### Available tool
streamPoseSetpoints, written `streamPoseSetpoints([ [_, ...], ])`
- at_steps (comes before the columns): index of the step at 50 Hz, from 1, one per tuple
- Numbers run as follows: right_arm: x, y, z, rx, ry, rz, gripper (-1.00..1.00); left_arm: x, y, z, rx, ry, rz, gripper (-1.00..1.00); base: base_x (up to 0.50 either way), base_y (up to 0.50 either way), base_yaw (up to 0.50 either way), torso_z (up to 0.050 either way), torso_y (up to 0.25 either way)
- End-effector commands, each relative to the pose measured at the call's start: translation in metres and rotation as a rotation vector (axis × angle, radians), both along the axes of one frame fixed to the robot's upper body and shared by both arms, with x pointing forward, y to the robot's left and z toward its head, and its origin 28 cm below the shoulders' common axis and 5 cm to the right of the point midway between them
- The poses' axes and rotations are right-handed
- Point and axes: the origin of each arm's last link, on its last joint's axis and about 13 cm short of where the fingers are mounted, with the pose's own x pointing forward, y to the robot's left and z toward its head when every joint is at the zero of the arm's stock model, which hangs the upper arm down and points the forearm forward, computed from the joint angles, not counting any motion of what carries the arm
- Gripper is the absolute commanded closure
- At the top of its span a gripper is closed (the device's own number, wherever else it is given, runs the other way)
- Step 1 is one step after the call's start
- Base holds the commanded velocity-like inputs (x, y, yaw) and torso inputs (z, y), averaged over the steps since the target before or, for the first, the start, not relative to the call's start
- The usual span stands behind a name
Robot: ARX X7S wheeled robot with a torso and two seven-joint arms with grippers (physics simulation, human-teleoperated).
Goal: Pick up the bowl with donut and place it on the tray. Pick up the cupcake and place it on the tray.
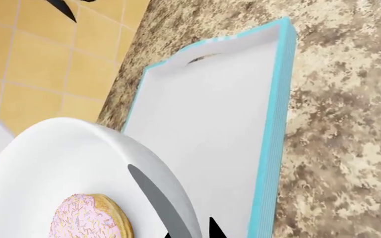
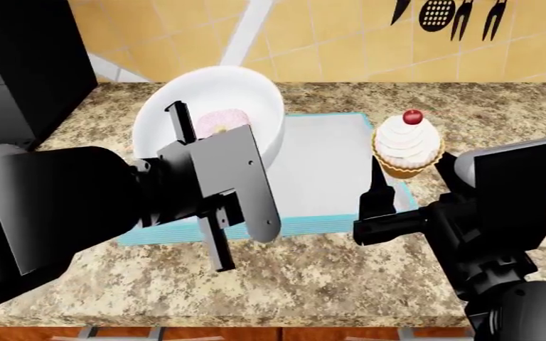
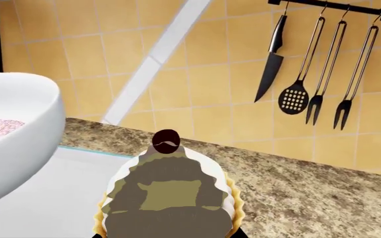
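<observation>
My left gripper [image 1: 190,231] is shut on the rim of the white bowl [image 1: 58,158], one finger inside and one outside. It holds the bowl tilted in the air over the left end of the tray [image 1: 210,124]. The pink-iced donut [image 1: 88,218] lies inside the bowl. From the head camera the bowl [image 2: 207,99], the donut [image 2: 218,121] and the left gripper [image 2: 183,131] sit above the blue-rimmed tray [image 2: 330,226]. My right gripper [image 2: 409,176] is shut on the cupcake [image 2: 408,145] at the tray's right edge. In the right wrist view the cupcake [image 3: 167,193] fills the space between the jaws.
The granite counter [image 2: 349,277] carries the tray and ends at a front edge near me. A rack with a knife, a slotted spoon and forks [image 3: 309,64] hangs on the tiled wall behind. A black appliance [image 2: 17,57] stands at the far left.
</observation>
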Motion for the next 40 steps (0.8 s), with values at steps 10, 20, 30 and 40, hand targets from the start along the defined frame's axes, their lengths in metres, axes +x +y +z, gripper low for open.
streamPoseSetpoints([
  [10, 0.004, -0.001, -0.003, -0.01, -0.001, 0.002, 1.0, 0.044, -0.009, 0.02, 0.024, 0.003, 0.075, 1.0, 0.0, 0.0, 0.0, 0.0, 0.001],
  [20, 0.008, -0.003, -0.004, -0.008, 0.005, 0.0, 1.0, 0.072, -0.009, 0.019, 0.027, 0.028, 0.153, 1.0, 0.0, 0.0, 0.0, 0.001, 0.001],
  [30, 0.01, -0.003, -0.004, -0.01, 0.008, 0.001, 1.0, 0.091, -0.006, 0.012, 0.036, 0.063, 0.211, 1.0, 0.0, 0.0, 0.0, 0.0, 0.001],
  [40, 0.011, -0.003, -0.006, -0.01, 0.012, -0.004, 1.0, 0.094, -0.006, 0.004, 0.049, 0.103, 0.213, 1.0, 0.0, 0.0, 0.0, 0.0, 0.001],
])
